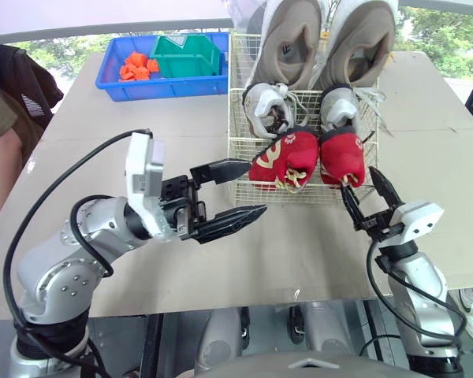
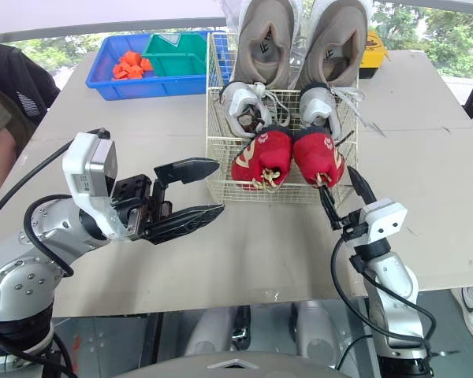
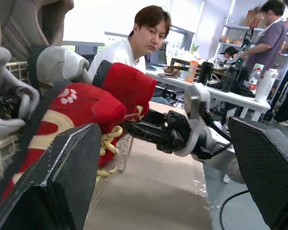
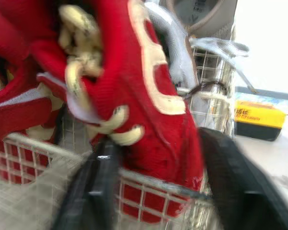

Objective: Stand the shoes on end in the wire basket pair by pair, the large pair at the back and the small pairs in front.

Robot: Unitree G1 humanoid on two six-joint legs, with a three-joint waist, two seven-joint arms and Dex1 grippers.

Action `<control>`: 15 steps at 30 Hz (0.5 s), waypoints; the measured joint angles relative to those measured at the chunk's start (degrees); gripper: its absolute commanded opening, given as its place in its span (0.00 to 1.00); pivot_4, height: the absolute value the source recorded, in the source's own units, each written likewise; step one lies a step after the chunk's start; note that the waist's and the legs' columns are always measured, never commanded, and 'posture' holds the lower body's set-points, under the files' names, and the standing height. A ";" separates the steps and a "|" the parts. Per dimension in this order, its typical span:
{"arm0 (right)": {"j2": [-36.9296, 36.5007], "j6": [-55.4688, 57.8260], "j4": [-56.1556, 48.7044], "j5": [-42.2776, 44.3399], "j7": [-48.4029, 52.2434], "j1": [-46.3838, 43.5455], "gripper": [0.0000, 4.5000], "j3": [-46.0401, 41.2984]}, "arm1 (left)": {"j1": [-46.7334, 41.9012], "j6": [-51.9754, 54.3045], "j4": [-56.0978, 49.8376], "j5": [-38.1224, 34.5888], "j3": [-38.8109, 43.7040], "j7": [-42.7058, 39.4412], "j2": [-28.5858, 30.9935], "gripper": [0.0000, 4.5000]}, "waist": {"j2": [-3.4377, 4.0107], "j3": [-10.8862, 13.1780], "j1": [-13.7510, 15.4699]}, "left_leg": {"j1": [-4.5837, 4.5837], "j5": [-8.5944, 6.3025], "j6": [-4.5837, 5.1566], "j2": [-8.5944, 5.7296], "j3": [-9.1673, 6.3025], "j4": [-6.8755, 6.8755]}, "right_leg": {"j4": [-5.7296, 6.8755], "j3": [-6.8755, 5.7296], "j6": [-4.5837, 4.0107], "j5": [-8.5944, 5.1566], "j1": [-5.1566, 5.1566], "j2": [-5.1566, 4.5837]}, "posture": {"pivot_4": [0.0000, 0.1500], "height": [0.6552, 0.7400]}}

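Looking down from the head views, the wire basket (image 1: 299,194) sits at 12 o'clock on the surface (image 1: 87,150). The large beige pair (image 1: 292,39) stands on end at its back. The small grey pair (image 1: 266,106) is just in front of that, and the small red pair (image 1: 284,161) is at the front wall. The left hand (image 1: 256,189) hovers at the basket's 8 o'clock, spread wide and holding nothing. The right hand (image 1: 360,179) reaches up at the basket's 5 o'clock, its fingers parted on either side of the lower end of the right red shoe (image 1: 343,153). A blue bin (image 1: 162,85) lies at 10 o'clock.

The left wrist view looks between that hand's own two wide fingers. It shows the red pair leaning over the basket front and the right hand meeting it from the far side. A person (image 3: 120,57) sits at a desk behind.

The right wrist view shows the red shoe's side and yellow laces between two well-spread fingers, which do not appear to clamp it.

With all three pairs standing in the asked order and no loose shoe on the surface, the task looks nearly complete. What seems left is settling the right red shoe and drawing the right hand clear.
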 measured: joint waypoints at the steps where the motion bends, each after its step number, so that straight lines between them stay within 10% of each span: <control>1: -1.96 3.13 -2.35 2.75 0.78 1.32 0.95 -0.14 | 0.79 -0.05 -0.04 -0.17 0.26 -0.01 0.12 1.00 | 0.03 0.02 0.12 | -0.03 0.01 -0.02 -0.02 0.02 0.02 | -0.01 0.01 0.00 0.00 -0.01 -0.03 | 1.00 1.00; 15: -29.64 27.63 -16.18 30.83 16.96 15.78 0.98 -22.62 | 9.60 0.40 -1.68 -0.38 2.02 5.47 1.24 1.00 | 0.08 0.06 1.21 | -0.10 0.01 0.47 0.00 0.00 -0.05 | -0.27 -0.04 0.04 -0.02 -0.02 0.03 | 1.00 1.00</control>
